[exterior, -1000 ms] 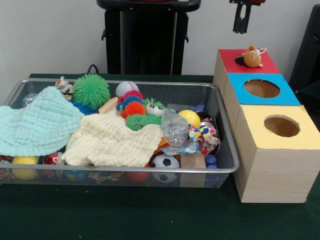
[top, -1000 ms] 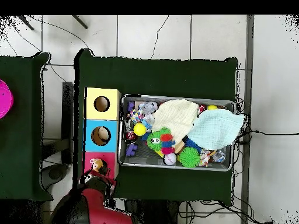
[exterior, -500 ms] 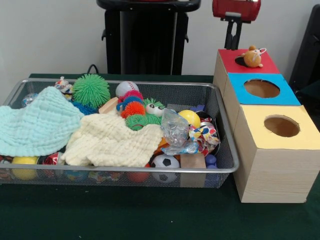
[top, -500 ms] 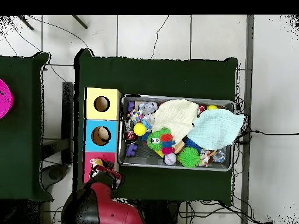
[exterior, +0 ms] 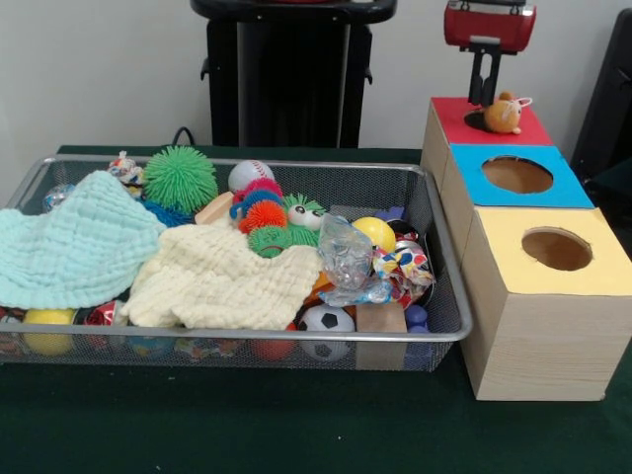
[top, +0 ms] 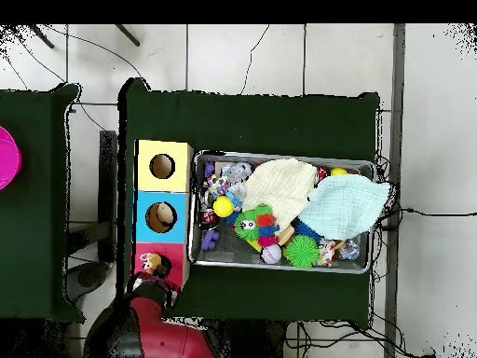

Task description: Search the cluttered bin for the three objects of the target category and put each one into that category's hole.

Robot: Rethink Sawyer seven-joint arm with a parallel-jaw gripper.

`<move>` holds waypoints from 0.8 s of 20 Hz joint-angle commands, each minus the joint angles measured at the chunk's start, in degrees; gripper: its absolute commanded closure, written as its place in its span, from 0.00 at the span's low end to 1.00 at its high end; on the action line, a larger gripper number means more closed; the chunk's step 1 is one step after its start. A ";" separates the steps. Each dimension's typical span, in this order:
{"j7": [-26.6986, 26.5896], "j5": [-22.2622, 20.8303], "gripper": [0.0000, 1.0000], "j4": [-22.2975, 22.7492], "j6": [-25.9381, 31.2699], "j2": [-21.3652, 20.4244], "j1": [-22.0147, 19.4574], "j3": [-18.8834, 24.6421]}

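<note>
While the wire mesh bin [exterior: 237, 259] fills the left and middle of the green desk [exterior: 247, 425], three wooden boxes stand in a row just beside its right end. Their tops are yellow [exterior: 553, 255], blue [exterior: 518, 178] and red [exterior: 491, 121], each with a round hole. Bare desk runs along the bin's near side. Inside the bin, a mint cloth [exterior: 74, 242] and a cream cloth [exterior: 222, 279] cover much of the clutter. Around them show a green spiky ball [exterior: 180, 178], a baseball [exterior: 251, 175], a yellow ball [exterior: 375, 232] and a small soccer ball [exterior: 326, 319]. A small orange plush animal [exterior: 504, 113] sits on the red top at the edge of its hole. The robot's gripper [exterior: 483, 79] hangs upright just beside the plush, under its red wrist. The jaws are together.
</note>
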 commanded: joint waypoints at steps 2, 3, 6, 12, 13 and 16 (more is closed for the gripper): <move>13.06 4.79 1.00 -2.87 7.83 -2.34 4.37 0.10; 12.76 5.06 1.00 -3.49 9.33 -2.78 5.12 -0.87; 12.90 6.12 1.00 -4.62 10.77 -2.91 6.89 -2.17; 12.77 7.38 1.00 -6.28 11.68 -2.05 8.75 -3.56; 12.75 7.43 1.00 -6.27 11.67 -1.96 8.69 -3.44; 12.42 7.30 1.00 -5.80 10.97 -2.07 7.95 -2.83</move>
